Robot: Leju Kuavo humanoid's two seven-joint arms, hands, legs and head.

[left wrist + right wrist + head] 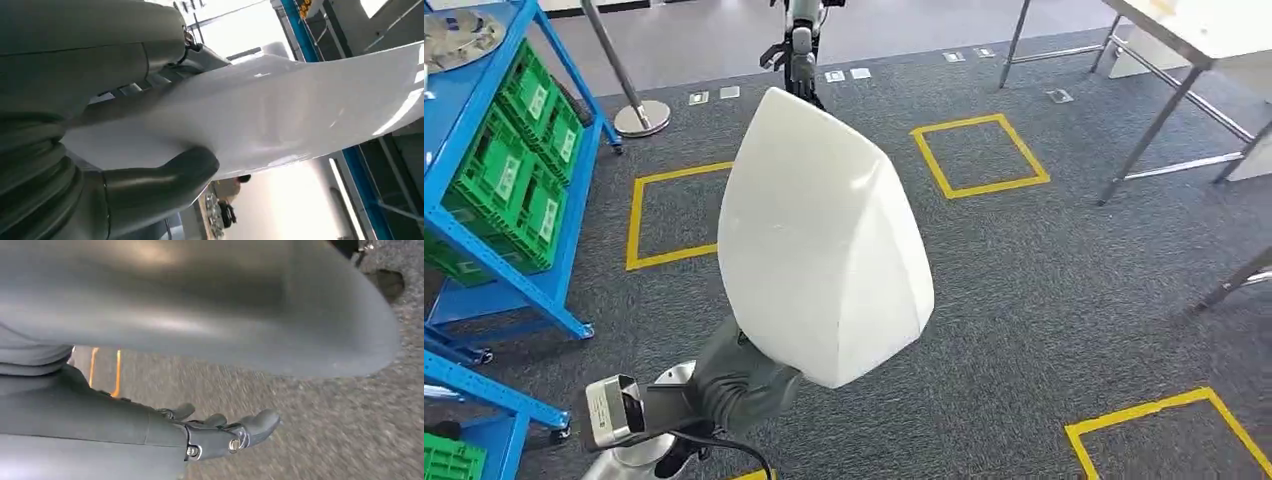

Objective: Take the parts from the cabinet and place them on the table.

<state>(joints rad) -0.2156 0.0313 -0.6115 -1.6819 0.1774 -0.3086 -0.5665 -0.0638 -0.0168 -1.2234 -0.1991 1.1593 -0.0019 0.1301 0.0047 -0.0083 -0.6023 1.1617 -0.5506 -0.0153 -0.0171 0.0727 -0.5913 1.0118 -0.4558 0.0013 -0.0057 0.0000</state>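
The left hand grips a large white curved part, thumb pressed on one face and fingers on the other, holding it up over the grey carpet in the middle of the scene. The right hand holds nothing; its fingers look loosely extended, though the view is blurred. A blue cabinet with green crates stands at the left; a metal-legged tabletop sits far right.
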